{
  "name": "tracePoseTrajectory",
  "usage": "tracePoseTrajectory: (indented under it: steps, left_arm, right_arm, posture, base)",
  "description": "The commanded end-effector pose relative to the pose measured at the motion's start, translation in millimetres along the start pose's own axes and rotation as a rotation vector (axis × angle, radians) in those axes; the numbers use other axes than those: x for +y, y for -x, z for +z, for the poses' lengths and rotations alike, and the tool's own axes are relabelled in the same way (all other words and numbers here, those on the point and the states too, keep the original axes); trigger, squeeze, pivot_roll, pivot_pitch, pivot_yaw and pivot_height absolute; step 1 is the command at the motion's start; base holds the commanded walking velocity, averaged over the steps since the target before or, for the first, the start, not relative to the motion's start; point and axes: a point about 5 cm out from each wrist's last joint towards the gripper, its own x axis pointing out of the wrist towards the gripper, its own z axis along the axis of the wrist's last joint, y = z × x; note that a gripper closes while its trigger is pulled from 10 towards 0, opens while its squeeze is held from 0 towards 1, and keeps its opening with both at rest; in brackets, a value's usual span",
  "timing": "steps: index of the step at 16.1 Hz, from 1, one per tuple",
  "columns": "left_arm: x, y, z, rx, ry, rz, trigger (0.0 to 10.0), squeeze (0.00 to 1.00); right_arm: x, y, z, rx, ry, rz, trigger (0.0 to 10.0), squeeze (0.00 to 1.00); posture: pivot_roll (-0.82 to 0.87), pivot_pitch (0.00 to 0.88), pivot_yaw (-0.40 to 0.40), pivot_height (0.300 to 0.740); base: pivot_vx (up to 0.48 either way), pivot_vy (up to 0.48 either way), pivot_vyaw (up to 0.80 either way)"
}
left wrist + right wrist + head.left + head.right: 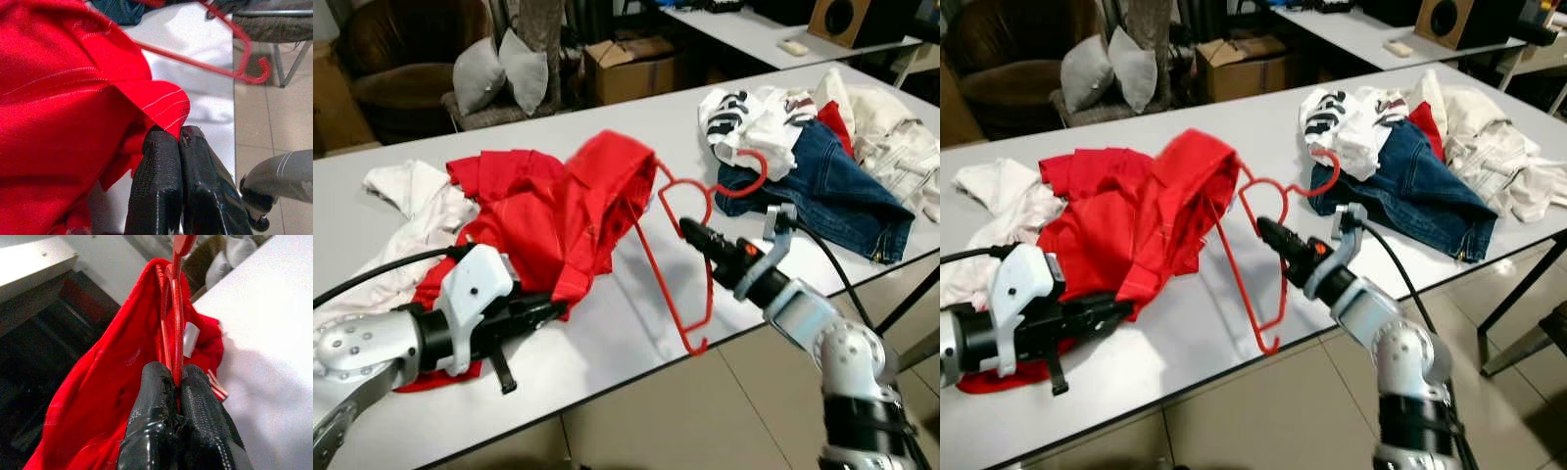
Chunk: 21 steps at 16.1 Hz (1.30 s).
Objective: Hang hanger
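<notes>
A red hanger runs into a red shirt on the white table. Right of the hanger lie blue jeans and a white garment with dark stripes.

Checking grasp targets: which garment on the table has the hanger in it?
The red shirt, left of the jeans pile. The red hanger, held by the right gripper, runs into it; the left gripper pinches its hem.
</notes>
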Motion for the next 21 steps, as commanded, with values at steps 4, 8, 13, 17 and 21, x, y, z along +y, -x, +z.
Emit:
tracePoseTrajectory:
  steps: [4,8,13,17,21]
  left_arm:
    - [-12.1,-19.2,11.5,-0.062,-0.039,-0.086,0.0,0.00]
    - [14.3,-27.4,27.2,-0.143,-0.164,0.130,0.0,0.00]
    - [4.5,-18.2,37.3,-0.166,-0.170,-0.003,0.0,0.00]
    - [-12.6,-15.9,8.4,0.028,-0.090,-0.157,0.0,0.00]
    - [-13.3,-26.0,12.5,-0.032,-0.073,-0.157,0.0,0.00]
  right_arm:
    - [-7.1,-24.1,-4.7,0.031,-0.065,-0.059,10.0,0.00]
    - [1.3,-26.4,-23.0,0.299,0.155,-0.010,10.0,0.00]
    - [4.7,-23.2,-9.1,0.194,0.049,0.066,10.0,0.00]
    - [11.0,-42.1,12.0,-0.028,-0.170,0.106,10.0,0.00]
    - [13.5,-64.5,7.8,-0.144,-0.408,0.060,10.0,0.00]
  posture:
    - [-0.10,0.013,0.061,0.740]
    - [-0.10,0.012,0.047,0.740]
    - [-0.10,0.016,0.051,0.740]
    - [-0.09,0.020,0.047,0.740]
    - [-0.08,0.010,0.050,0.740]
  base:
    - [0.000,0.000,0.00]
    - [0.000,0.000,0.00]
    - [0.000,0.000,0.00]
    - [0.000,0.000,0.00]
    - [0.000,0.000,0.00]
